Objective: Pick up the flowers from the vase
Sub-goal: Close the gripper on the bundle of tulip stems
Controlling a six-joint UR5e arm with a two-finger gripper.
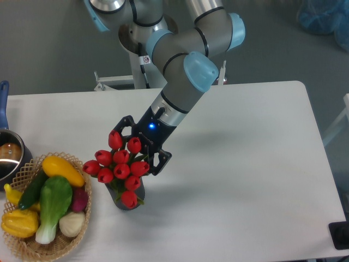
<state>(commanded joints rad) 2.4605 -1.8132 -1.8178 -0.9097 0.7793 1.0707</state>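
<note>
The flowers (121, 166), a bunch of red tulip buds with green leaves, stand in the short dark grey vase (138, 192) at the front left of the white table. The buds hide most of the vase. My gripper (143, 142) has come down from the upper right to the top back of the bunch. Its jaws stand wide apart, one black finger (126, 122) behind the top bud and the other (160, 161) to the right of the buds. Two upper buds lie between the fingers. The gripper is open and not closed on the stems.
A wicker basket (82, 226) with yellow, green and purple vegetables stands just left of the vase. A metal pot (10, 155) with a blue handle is at the left edge. The table's front edge runs well below the vase.
</note>
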